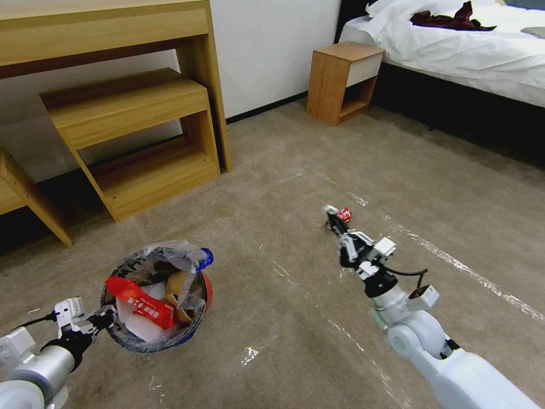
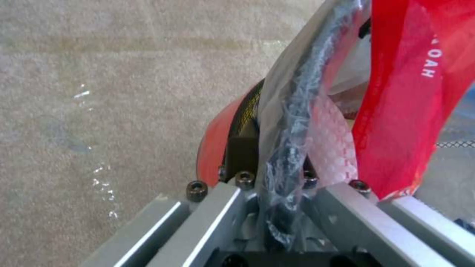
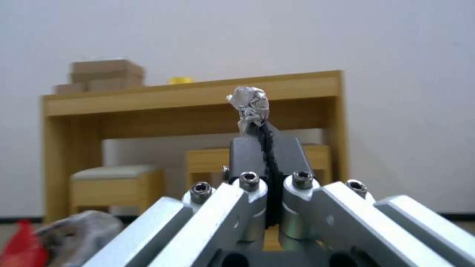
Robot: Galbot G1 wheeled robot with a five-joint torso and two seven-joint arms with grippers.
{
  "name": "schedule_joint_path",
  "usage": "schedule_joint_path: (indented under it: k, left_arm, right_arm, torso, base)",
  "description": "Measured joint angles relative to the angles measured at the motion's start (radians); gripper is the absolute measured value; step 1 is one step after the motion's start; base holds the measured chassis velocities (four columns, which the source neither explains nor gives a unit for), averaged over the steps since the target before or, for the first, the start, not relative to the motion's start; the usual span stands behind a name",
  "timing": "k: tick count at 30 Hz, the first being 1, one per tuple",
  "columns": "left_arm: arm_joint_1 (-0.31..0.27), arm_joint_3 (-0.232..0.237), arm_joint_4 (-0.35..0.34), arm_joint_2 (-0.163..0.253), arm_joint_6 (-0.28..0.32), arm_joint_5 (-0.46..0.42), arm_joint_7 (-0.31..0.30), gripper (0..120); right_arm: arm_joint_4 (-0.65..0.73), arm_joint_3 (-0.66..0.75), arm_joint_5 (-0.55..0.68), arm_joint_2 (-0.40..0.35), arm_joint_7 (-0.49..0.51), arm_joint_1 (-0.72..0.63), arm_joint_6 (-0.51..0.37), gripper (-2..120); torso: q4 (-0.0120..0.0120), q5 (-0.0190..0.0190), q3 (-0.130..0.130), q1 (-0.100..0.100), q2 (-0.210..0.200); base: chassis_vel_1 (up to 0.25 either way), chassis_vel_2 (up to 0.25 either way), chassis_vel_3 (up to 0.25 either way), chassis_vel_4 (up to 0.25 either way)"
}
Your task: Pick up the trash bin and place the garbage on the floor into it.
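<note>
Clamping the bin point(image 1: 156, 335) by its black rim point(image 2: 292, 122), left pincer point(image 1: 101, 319) at the near left of the floor point(image 1: 272, 170), bin holding a red wrapper point(image 1: 142, 302) and white paper. Pinching a crumpled foil scrap point(image 3: 251, 105) between clenched fingers, right pincer point(image 1: 331, 215) reaching mid-floor, just beside a crushed red can point(image 1: 344, 214).

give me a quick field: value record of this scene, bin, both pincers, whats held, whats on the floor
trash bin: held off the carpet, bag-lined, holding a red wrapper and white and tan litter
left pincer: shut on the bin's rim
right pincer: shut on a small crumpled silvery scrap, stretched forward
floor: beige carpet with shiny tape strips
litter on floor: small red piece by the right pincer's tip
furniture: wooden desk, nightstand, bed
</note>
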Motion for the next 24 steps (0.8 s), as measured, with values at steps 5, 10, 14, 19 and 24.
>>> schedule_joint_path:
  k: [5,10,14,19,24]
  left_arm:
    - [-0.004,0.003,0.007,0.020,0.009,-0.020,-0.011,0]
    - [-0.016,0.018,0.013,0.031,0.016,-0.032,-0.021,0]
    - [-0.028,0.039,0.014,0.038,0.024,-0.043,-0.030,0]
    - [-0.040,0.059,0.018,0.054,0.028,-0.054,-0.036,0]
    - [-0.042,0.060,0.021,0.062,0.029,-0.058,-0.036,0]
  right_arm:
    - [0.035,-0.076,0.007,-0.039,-0.002,0.064,-0.014,0]
    - [0.048,-0.144,0.022,-0.048,0.000,0.129,-0.022,0]
    - [0.072,-0.211,0.053,-0.059,0.008,0.201,-0.036,0]
    - [0.125,-0.374,0.126,-0.082,0.030,0.374,-0.071,0]
    - [0.141,-0.570,0.166,-0.068,0.073,0.518,-0.107,0]
  torso:
    - [-0.0003,0.0001,0.000,0.000,0.000]
    - [-0.0001,0.0000,0.000,0.000,0.000]
    - [-0.0004,0.0000,0.000,0.000,0.000]
    - [-0.0001,-0.0002,0.000,0.000,0.000]
    - [-0.0001,-0.0002,0.000,0.000,0.000]
  base:
    - [0.000,0.000,0.000,0.000]
    - [0.000,0.000,0.000,0.000]
    - [0.000,0.000,0.000,0.000]
    - [0.000,0.000,0.000,0.000]
    - [0.000,0.000,0.000,0.000]
